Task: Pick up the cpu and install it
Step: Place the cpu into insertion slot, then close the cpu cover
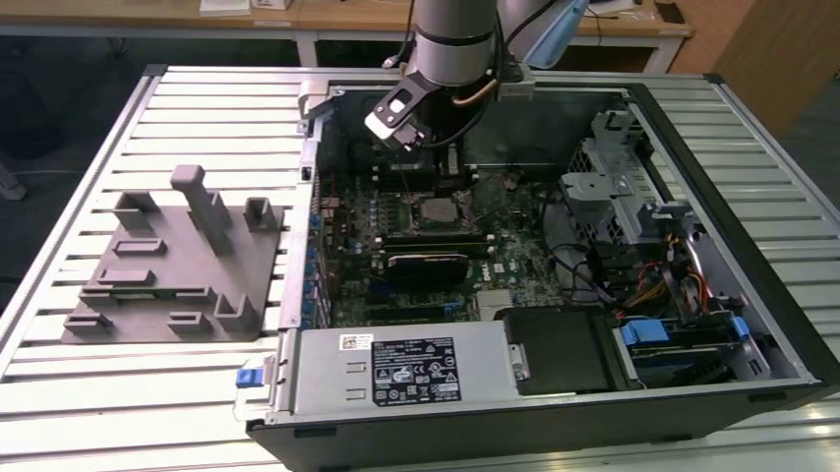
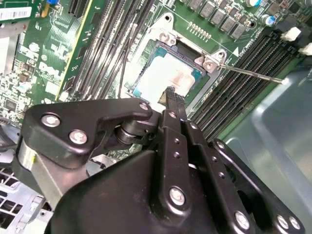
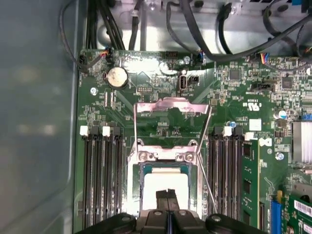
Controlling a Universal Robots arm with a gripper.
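The cpu (image 3: 165,181) lies flat in the metal-framed socket (image 3: 134,168) on the green motherboard, its shiny top glaring bright; it shows too in the second wrist view (image 2: 163,73). The socket's load plate (image 3: 170,108) stands swung open and the thin lever (image 3: 205,146) is raised. My gripper (image 3: 168,195) hangs just over the cpu with its two black fingers (image 2: 171,100) pressed together and nothing between them. In the exterior view the gripper (image 1: 409,143) sits inside the open computer case above the socket (image 1: 434,208).
Memory slots (image 3: 100,175) flank the socket on both sides. A dark circuit card stands on the board nearer the camera. Case wall (image 3: 34,122), cables (image 3: 209,34), drive cage (image 1: 617,192) and power supply (image 1: 407,369) crowd the case. A grey fixture (image 1: 171,256) stands on the table.
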